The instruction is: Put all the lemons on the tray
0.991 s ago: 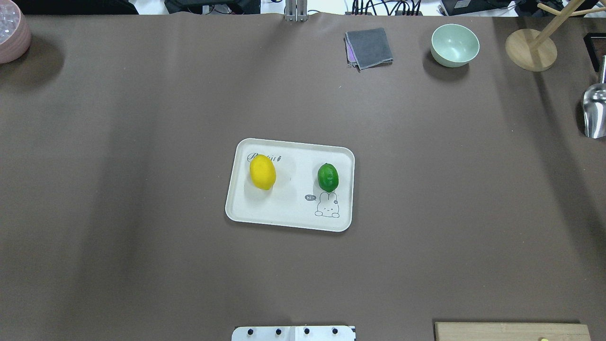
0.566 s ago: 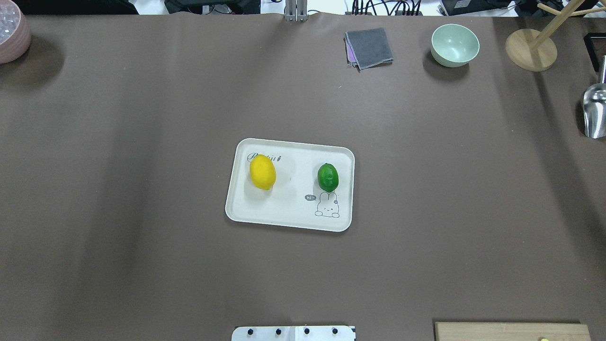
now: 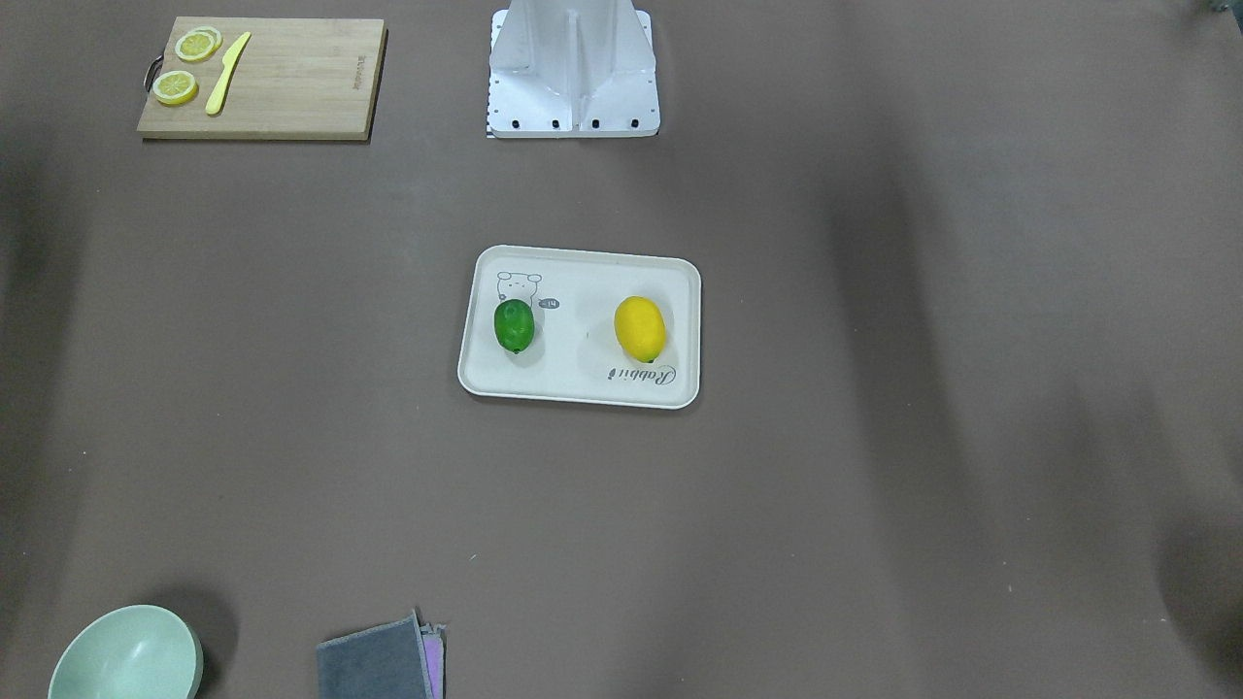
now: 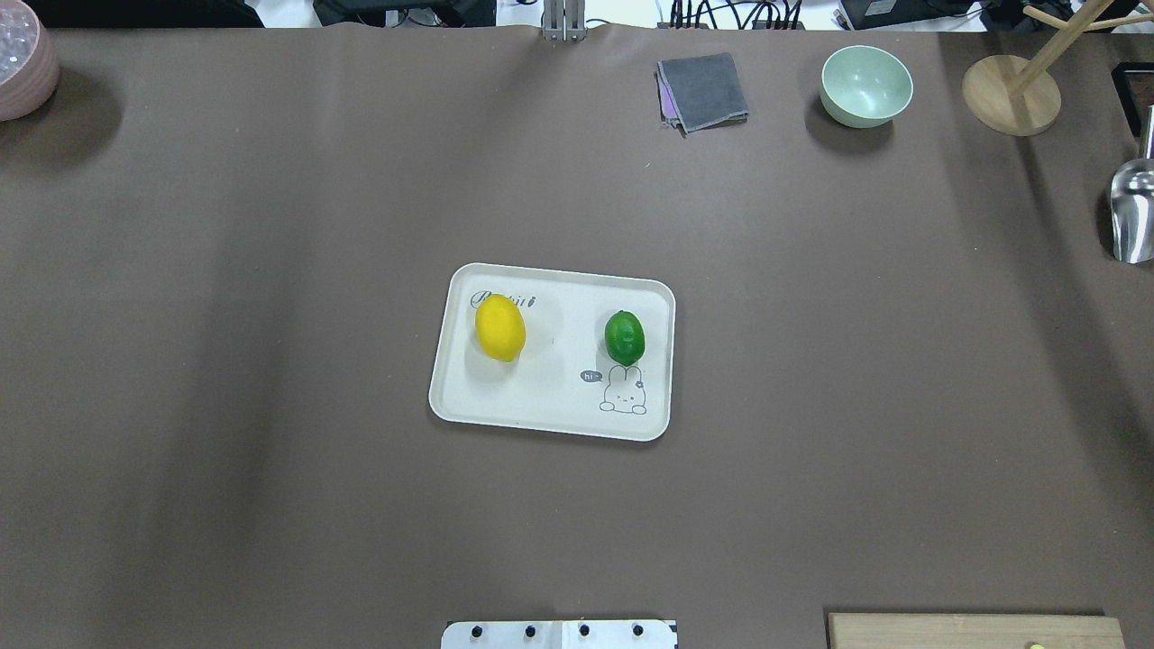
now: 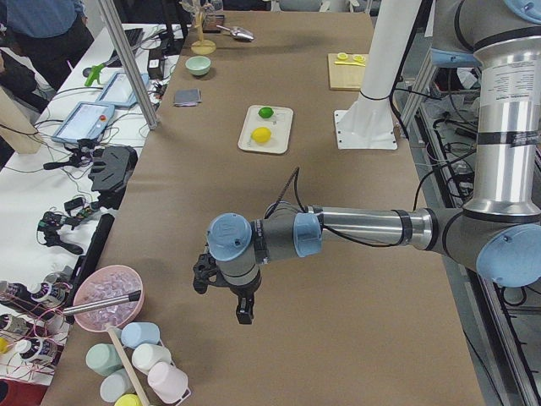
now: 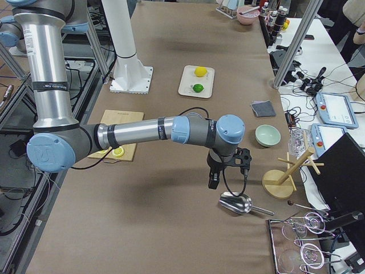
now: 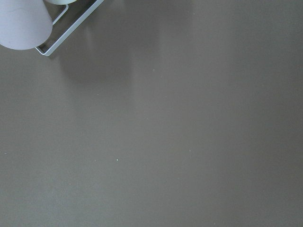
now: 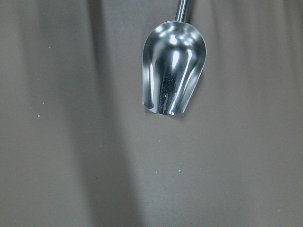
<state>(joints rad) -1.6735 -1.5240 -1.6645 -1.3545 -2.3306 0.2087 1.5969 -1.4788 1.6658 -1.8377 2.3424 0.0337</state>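
The cream-white tray point(image 4: 550, 406) lies at the table's middle; it also shows in the front view point(image 3: 583, 383) and small in both side views point(image 5: 247, 142) point(image 6: 183, 87). A yellow lemon point(image 4: 499, 328) point(image 3: 640, 328) and a green lemon point(image 4: 624, 337) point(image 3: 514, 325) both rest on it, apart from each other. My left gripper point(image 5: 228, 300) hangs over the table's left end, far from the tray. My right gripper point(image 6: 221, 171) hangs over the right end beside a metal scoop. They show only in the side views, so I cannot tell whether they are open or shut.
A metal scoop point(image 8: 173, 75) point(image 4: 1131, 212) lies at the right end. A mint bowl point(image 4: 865, 86), a grey cloth point(image 4: 703, 92) and a wooden stand point(image 4: 1010, 95) sit along the far edge. A cutting board point(image 3: 262, 78) holds lemon slices and a yellow knife. A pink bowl point(image 5: 106, 296) and cups point(image 5: 139, 364) stand at the left end.
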